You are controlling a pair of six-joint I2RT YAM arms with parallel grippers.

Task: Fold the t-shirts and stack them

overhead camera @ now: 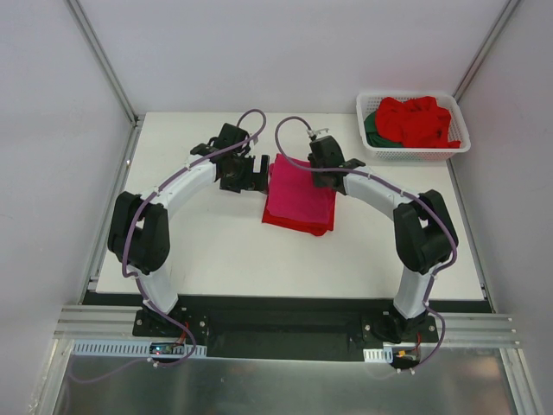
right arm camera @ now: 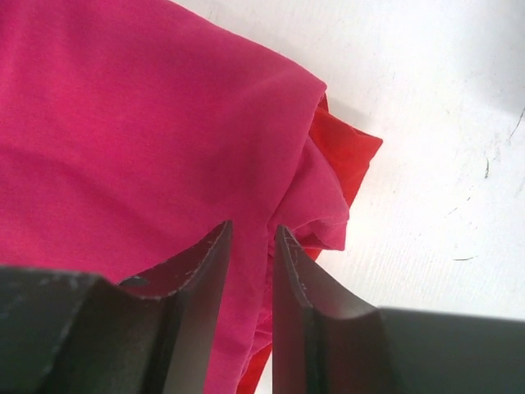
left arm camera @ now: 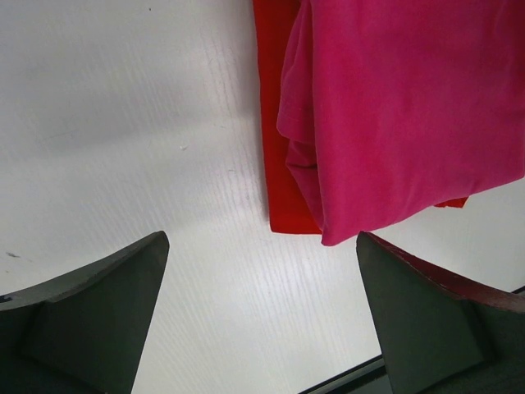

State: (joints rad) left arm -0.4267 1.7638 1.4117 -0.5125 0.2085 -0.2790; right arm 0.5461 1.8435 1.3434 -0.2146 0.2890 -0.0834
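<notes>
Jaws of the left end effector [left arm camera: 262, 238] stand wide apart over the desk [overhead camera: 216, 251], just left of the folded magenta-pink t-shirt [overhead camera: 298, 194], which lies mid-desk on a folded red t-shirt [overhead camera: 294, 225]. The right end effector [right arm camera: 253, 226] is over the pink one's far right part. At far right, a white basket [overhead camera: 415, 154] holds crumpled red t-shirts [overhead camera: 419, 121] and a dark green t-shirt [overhead camera: 371, 130].

One pink t-shirt [overhead camera: 298, 192], one folded red t-shirt [overhead camera: 289, 222], one green t-shirt [overhead camera: 371, 131], one white basket [overhead camera: 415, 154]; basketed red cloth [overhead camera: 419, 121] uncountable

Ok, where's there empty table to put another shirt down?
Bare table lies between the pink t-shirt and the near edge, and far-left behind the left gripper. Crowded: the right gripper at the shirt, and the basket in the far-right corner.
</notes>
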